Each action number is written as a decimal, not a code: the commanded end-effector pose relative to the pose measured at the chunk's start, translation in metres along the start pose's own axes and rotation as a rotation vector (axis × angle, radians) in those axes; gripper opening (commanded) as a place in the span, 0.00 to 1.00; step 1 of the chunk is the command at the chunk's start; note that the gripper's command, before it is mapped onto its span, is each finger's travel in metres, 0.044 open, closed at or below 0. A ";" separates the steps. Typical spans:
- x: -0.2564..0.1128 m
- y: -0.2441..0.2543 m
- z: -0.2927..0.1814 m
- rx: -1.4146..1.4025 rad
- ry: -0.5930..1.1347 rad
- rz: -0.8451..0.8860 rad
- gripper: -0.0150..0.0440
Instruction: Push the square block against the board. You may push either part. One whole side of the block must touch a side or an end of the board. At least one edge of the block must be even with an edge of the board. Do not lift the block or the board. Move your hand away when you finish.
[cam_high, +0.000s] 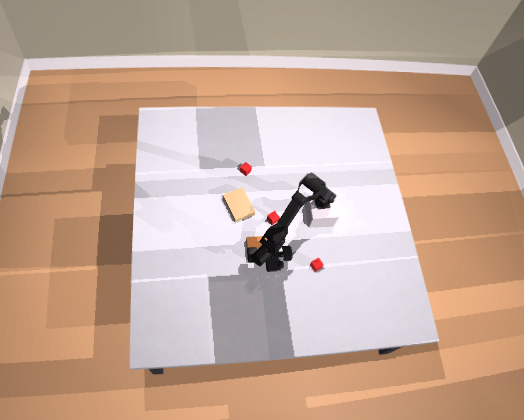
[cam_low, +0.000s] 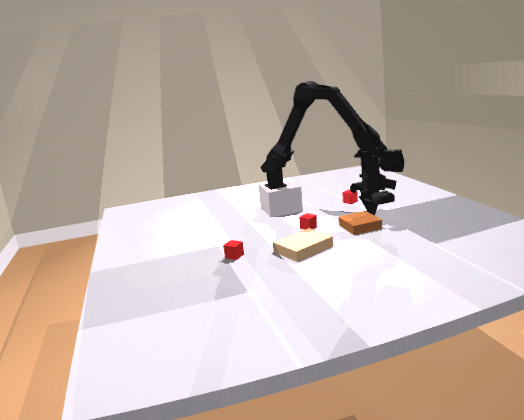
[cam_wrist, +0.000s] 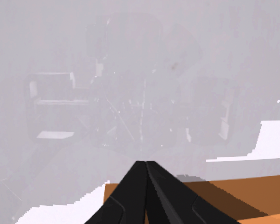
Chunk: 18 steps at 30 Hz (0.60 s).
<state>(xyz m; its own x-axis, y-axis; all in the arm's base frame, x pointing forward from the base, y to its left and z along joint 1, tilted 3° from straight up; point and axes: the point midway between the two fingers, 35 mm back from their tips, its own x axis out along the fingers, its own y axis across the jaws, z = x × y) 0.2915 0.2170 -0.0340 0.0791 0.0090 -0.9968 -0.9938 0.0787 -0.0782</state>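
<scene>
The orange-brown square block (cam_high: 252, 241) (cam_low: 359, 219) (cam_wrist: 255, 194) lies flat on the table, partly hidden by the arm in the top view. The light tan rectangular board (cam_high: 238, 204) (cam_low: 302, 243) lies flat, with a clear gap between it and the block. It is out of the wrist view. My gripper (cam_low: 372, 212) (cam_wrist: 144, 170) is shut and empty, pointing down. Its tips are low, close to the block's side away from the board. Whether they touch the block or the table cannot be told.
A red cube (cam_high: 273, 217) (cam_low: 308, 221) lies between the arm's pale base box (cam_high: 322, 218) (cam_low: 282, 200) and the board. A second red cube (cam_high: 245, 169) (cam_low: 233, 249) lies beyond the board, and a third (cam_high: 317, 265) (cam_low: 349, 197) lies on the gripper's other side.
</scene>
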 end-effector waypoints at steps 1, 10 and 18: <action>0.003 0.002 -0.011 0.002 0.014 0.009 0.25; 0.003 0.000 -0.026 0.002 0.015 0.008 0.25; 0.003 -0.002 -0.039 0.002 0.016 0.008 0.25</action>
<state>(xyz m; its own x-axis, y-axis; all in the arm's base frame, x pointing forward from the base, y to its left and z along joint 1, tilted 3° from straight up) 0.2941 0.1902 -0.0308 0.0878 0.0184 -0.9960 -0.9935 0.0744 -0.0862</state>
